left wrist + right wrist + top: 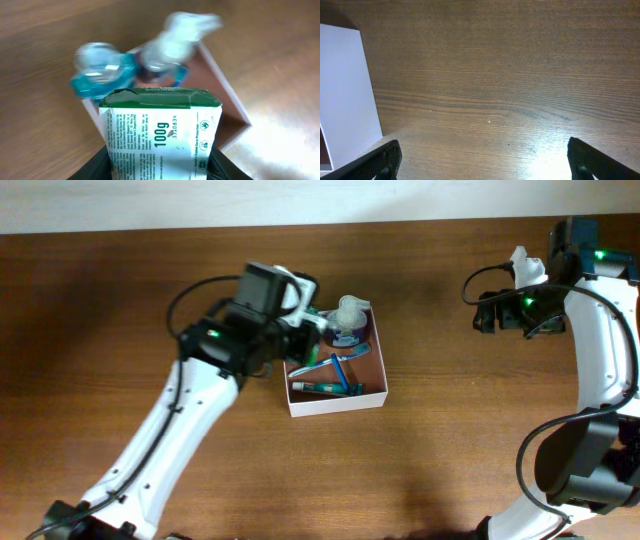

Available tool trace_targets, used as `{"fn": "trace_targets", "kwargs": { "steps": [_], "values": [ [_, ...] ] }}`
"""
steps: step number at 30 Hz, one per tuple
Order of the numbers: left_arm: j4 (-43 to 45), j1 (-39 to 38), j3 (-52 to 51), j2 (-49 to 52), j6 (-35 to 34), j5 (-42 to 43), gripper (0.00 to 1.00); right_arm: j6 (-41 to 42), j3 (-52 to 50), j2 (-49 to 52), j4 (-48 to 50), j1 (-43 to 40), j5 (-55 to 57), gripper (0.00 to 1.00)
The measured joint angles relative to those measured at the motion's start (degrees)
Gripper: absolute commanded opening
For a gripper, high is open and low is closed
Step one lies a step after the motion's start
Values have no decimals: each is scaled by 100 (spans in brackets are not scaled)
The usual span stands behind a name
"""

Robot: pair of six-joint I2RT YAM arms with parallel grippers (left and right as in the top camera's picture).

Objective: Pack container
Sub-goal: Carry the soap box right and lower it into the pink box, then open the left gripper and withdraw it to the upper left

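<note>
The container [337, 402], a shallow white-walled box with a reddish-brown inside, sits mid-table. In it lie toothbrushes [338, 368], a tube [322, 387] and clear bottles [347, 321] at its far end. My left gripper [300, 330] is shut on a green-white packet [162, 135] and holds it over the container's left far corner, just in front of the bottles [160, 60]. My right gripper [482, 160] is open and empty over bare wood at the far right of the table [497, 313]. The container's white wall [345, 95] shows at the left of the right wrist view.
The wooden table [450, 460] spreads around the container. A pale wall strip [200, 200] runs along the table's far edge. The left arm [180, 430] crosses the table's left front; the right arm [610, 380] stands along the right edge.
</note>
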Motion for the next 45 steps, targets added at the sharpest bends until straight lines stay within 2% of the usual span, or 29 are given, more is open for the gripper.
{"fn": "trace_targets", "kwargs": {
  "steps": [7,13,14,15,17,22,26,27,28,31,33,41,45],
  "values": [
    [208,-557,0,328,562,-186,6,-2,0,0,2,0,-2,99],
    [424,-678,-15,949,1021,-240,11,-2,0,0,0,0,0,98],
    [437,-678,-20,1034,1064,-249,14,-2,0,0,2,0,0,98],
    [442,-678,-26,1091,1088,-264,26,0,0,0,0,0,-2,98],
    [463,-678,-46,1147,1128,-275,41,2,0,0,2,0,-2,98],
    [511,-678,-48,1147,1165,-284,42,0,0,0,2,0,-2,98],
    [160,-658,151,1145,1095,-286,44,-2,0,0,0,0,0,99],
    [70,-645,238,1141,1082,-286,60,0,0,0,0,0,-2,99],
    [2,-619,334,1115,1091,-284,63,0,0,0,0,0,-2,98],
    [-26,-522,507,933,1027,-284,56,2,0,0,2,0,0,98],
    [-31,-468,560,721,1036,-284,56,2,0,0,0,0,0,99],
    [-184,-457,625,496,1036,-313,59,2,0,0,0,0,-2,98],
    [-345,-448,625,501,791,-909,59,0,0,0,2,0,0,98]
  ]
}}
